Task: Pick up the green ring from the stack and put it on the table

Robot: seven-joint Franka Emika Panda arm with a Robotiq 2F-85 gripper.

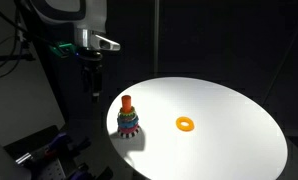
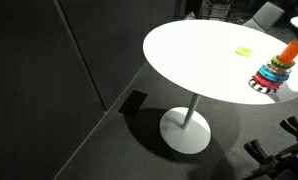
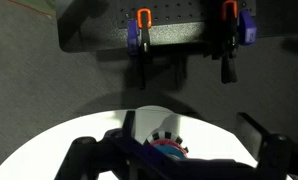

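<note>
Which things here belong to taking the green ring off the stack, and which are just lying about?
For the job:
- stack, its single rings easy to tell apart by colour
- table
- gripper, open, beside the stack

Lying about:
- orange ring, alone on the table
- clamps, beyond the table in the wrist view

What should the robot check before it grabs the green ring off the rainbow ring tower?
1. Gripper open: ok, its jaws stand wide apart in the wrist view.
2. Gripper down at the tower of multicoloured plastic rings: not ok, it hangs higher and off to one side.
3. Tower upright on the round white table: ok.
4. Small yellow-green plastic ring free to lift: only the orange top piece is above it.
5. Spot for setting down: ok, bare white surface beside the lone orange-yellow ring.
</note>
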